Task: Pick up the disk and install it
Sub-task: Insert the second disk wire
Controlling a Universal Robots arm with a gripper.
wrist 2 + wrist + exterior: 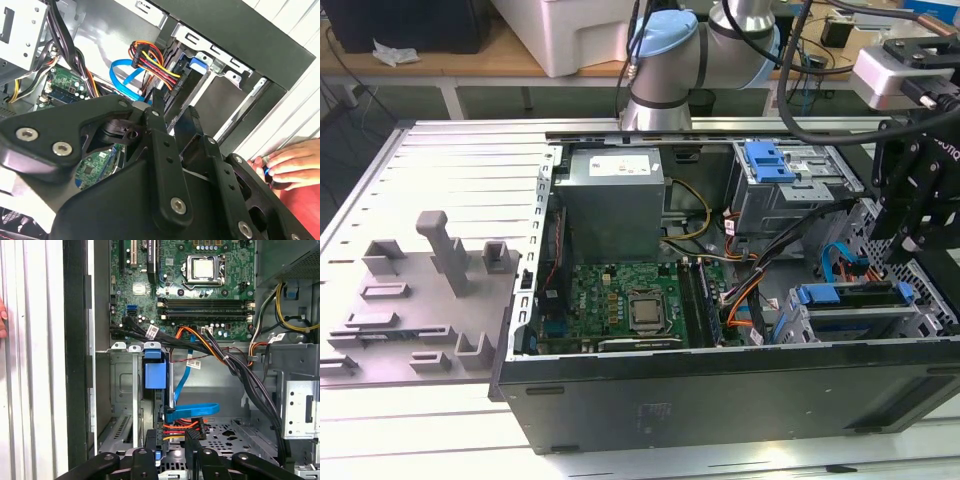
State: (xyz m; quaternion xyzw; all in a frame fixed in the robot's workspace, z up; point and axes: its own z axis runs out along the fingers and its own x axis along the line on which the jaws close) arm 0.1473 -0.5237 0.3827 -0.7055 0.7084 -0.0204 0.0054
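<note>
Hovering over the blue-railed silver disk (850, 295) seated in its bay, the black gripper (172, 452) is partly open and empty.

Disk (850, 296) with blue rail, seated edge-up in lower drive cage (798, 330).

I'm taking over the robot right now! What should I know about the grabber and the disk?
Gripper: the black gripper is low over the grey metal drive cage, at the exterior view's right end of the open computer case. It grips nothing.
Disk: the flat disk in its bright blue plastic carrier rail sits inside that cage, close to the gripper.
Done: the disk is picked up and in its slot.
Left: confirming it is fully seated, which is not clear from here.
Watch out: a person's hand rests just outside the case wall.
</note>
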